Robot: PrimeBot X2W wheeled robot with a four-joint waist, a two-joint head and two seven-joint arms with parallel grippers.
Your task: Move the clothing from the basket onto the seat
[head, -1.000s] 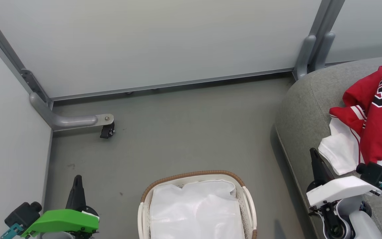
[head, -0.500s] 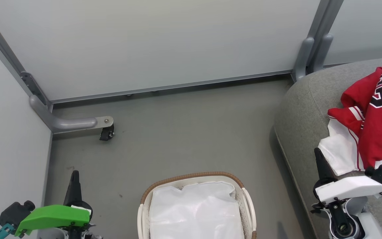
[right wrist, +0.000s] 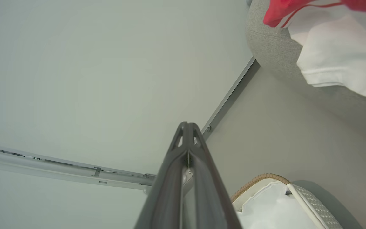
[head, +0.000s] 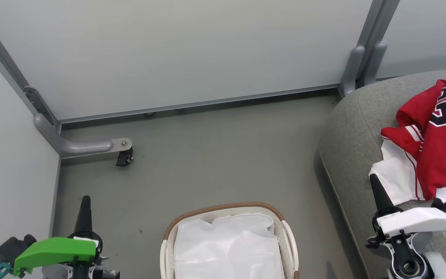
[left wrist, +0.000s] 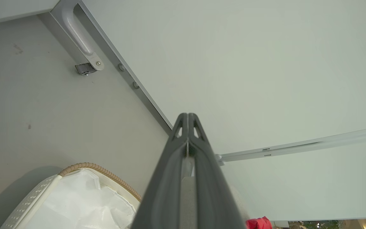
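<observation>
Left tool sits at the lower left of the head view, its two dark fingers pressed into a single point, clenched on nothing. Over at the lower right, the right tool tells the same story: fingers tight together with nothing between them. Its tip shows right at the white hem of the clothing; whether it touches, I cannot tell. In both wrist views the fingers rise from the bottom edge as one closed wedge, with just a hairline seam down the middle.

The clothing is a red jersey with white trim and a black, white-edged number, and white fabric spills out beneath it. It lies heaped on the seat at the right edge of the frame. The seat is grey and upholstered, with its rounded corner toward the upper right.

The basket stands on the grey floor at bottom centre, between the two tools. Its brown woven rim faces the top of the frame and its white liner is crumpled inside. A strip of floor separates the basket from the seat. A pale wall panel spans the top, and a small black caster sits at middle left.
</observation>
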